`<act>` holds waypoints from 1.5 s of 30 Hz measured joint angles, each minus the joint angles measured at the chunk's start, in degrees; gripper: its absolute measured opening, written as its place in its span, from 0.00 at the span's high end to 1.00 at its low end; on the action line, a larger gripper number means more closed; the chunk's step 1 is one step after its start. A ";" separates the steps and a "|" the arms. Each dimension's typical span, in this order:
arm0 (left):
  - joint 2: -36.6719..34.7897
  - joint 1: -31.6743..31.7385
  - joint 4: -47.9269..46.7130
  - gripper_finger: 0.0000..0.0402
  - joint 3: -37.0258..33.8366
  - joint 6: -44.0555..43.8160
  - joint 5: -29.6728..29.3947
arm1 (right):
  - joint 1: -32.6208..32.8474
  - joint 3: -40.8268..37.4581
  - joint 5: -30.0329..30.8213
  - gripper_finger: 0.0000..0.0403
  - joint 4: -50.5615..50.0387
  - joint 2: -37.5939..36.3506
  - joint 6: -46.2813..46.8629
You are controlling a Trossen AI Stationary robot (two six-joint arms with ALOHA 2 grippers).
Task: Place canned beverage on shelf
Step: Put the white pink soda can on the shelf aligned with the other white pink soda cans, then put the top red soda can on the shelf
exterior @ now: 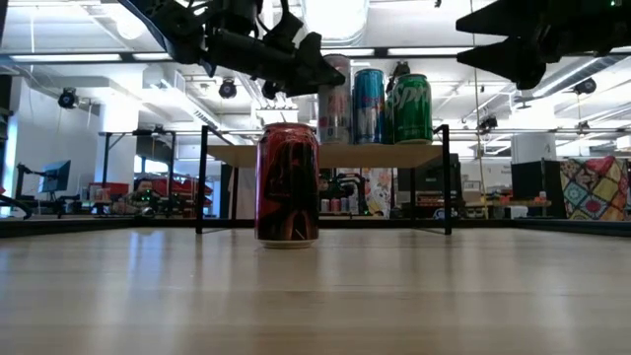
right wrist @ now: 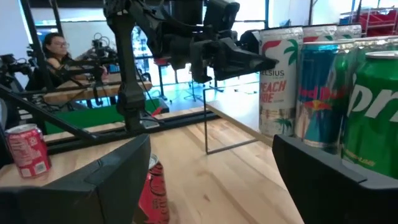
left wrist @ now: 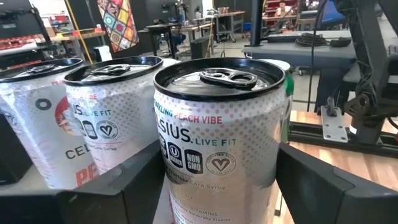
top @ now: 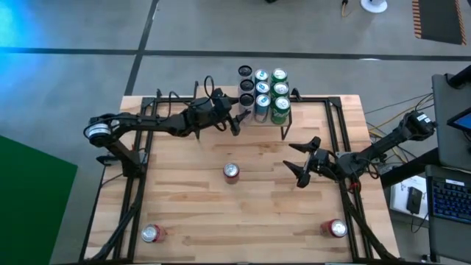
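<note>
The shelf (exterior: 335, 155) stands at the table's far middle and carries rows of white, blue and green cans. My left gripper (top: 238, 122) reaches level to the shelf's left end and is shut on the nearest white can (left wrist: 217, 124), which stands in line with two other white cans (left wrist: 106, 112). My right gripper (top: 293, 165) hangs open and empty over the table's right half, in front of the shelf. A red can (top: 231, 172) stands upright on its base at the table's middle. My left gripper has the white can's upper wall between its two fingers, one on each side. The fingers (right wrist: 264, 62) come in level from the table's left and reach the can only with their free ends. The can is upright, its base level with its neighbours on the shelf board.
Two more red cans stand near the front edge, at the left (top: 151, 234) and the right (top: 337, 228). Black frame rails (top: 335, 132) run along the table's sides. A person (right wrist: 56, 43) sits beyond the table.
</note>
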 joint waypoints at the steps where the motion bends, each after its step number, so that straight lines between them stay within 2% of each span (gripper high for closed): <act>1: 0.00 0.11 -0.06 0.34 0.00 0.00 -0.01 | 0.01 0.00 -0.03 0.19 0.00 0.03 0.01; 8: -0.04 0.31 -0.78 0.23 -0.02 0.46 -0.22 | 0.00 0.00 -0.02 0.19 -0.31 0.03 1.18; 16: -2.77 0.33 -3.46 0.18 0.20 2.55 -0.21 | 0.02 0.00 0.69 0.19 -1.96 0.03 3.54; 21: -9.30 0.33 -12.02 0.18 0.24 5.28 -2.25 | 0.01 0.00 4.78 0.19 -7.00 0.00 7.61; 26: -16.43 -1.16 -24.93 0.18 -0.13 4.20 -3.10 | 0.00 0.27 3.77 0.19 -10.56 0.07 9.80; 31: -21.38 -7.92 -28.82 0.18 -5.96 2.19 -3.08 | 0.02 0.55 -0.22 0.19 -11.78 0.07 12.02; 37: -26.85 -21.25 -27.28 0.18 -15.57 -2.25 -4.48 | 0.02 0.55 -0.57 0.19 -11.73 0.22 15.44; 42: -27.55 -31.24 -17.92 0.18 -23.43 -5.31 -15.03 | 0.02 0.55 -0.54 0.19 -11.68 0.49 16.49; 45: -26.28 -33.64 -9.67 0.18 -28.00 -5.52 -16.32 | 0.02 0.55 -0.35 0.19 -11.30 0.49 17.60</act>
